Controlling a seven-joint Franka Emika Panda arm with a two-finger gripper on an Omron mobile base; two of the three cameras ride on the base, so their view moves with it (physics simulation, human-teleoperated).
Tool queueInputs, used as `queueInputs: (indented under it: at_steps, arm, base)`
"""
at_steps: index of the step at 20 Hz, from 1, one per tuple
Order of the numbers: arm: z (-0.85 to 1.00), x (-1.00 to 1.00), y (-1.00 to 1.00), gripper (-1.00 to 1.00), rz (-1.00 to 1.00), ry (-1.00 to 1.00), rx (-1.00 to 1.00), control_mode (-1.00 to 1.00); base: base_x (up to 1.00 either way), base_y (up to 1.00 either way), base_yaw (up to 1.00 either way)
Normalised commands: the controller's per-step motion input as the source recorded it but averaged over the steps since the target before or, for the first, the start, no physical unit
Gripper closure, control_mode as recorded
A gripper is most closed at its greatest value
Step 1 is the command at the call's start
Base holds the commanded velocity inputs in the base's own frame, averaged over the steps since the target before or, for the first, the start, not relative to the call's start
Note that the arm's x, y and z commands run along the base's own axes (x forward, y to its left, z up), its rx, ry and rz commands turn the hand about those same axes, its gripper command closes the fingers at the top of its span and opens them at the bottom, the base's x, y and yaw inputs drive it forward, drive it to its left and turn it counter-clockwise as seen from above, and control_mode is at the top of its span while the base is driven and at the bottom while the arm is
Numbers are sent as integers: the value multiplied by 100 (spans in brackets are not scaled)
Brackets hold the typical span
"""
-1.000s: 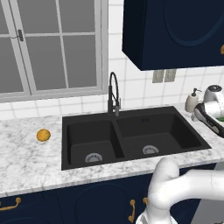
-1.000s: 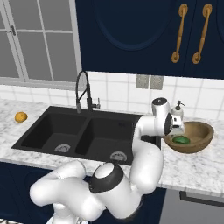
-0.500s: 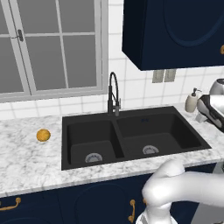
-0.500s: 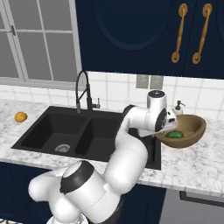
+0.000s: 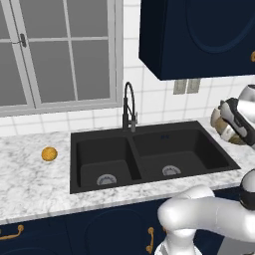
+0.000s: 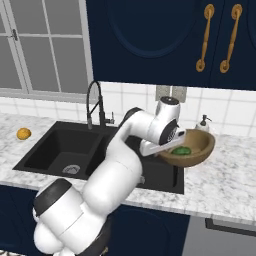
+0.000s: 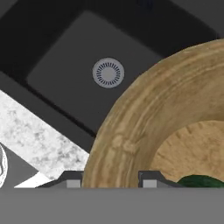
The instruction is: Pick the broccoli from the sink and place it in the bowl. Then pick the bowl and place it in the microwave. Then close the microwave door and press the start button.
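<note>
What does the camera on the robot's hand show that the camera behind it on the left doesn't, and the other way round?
Hand view alone: the broccoli lying inside the bowl.

Left base view alone: the orange fruit on the counter, the faucet, the window and the upper cabinet.

Both: the black sink with a silver drain, the marble counter, and the wooden bowl.
</note>
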Motion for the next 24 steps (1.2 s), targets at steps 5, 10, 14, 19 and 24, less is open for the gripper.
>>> queueInputs:
  at_steps: [5, 10, 14, 19, 24]
  arm:
    - [16, -56, 76, 100, 19, -6, 16, -100]
    - [20, -36, 100, 100, 30, 0, -9, -100]
    - [24, -13, 92, 100, 25, 7, 16, -100]
    - [20, -30, 91, 100, 33, 0, 14, -100]
    - [16, -43, 73, 100, 26, -8, 1, -100]
  base:
    - [0, 0, 0]
    - [0, 0, 0]
    - [0, 0, 0]
    - [0, 0, 0]
    - [0, 0, 0]
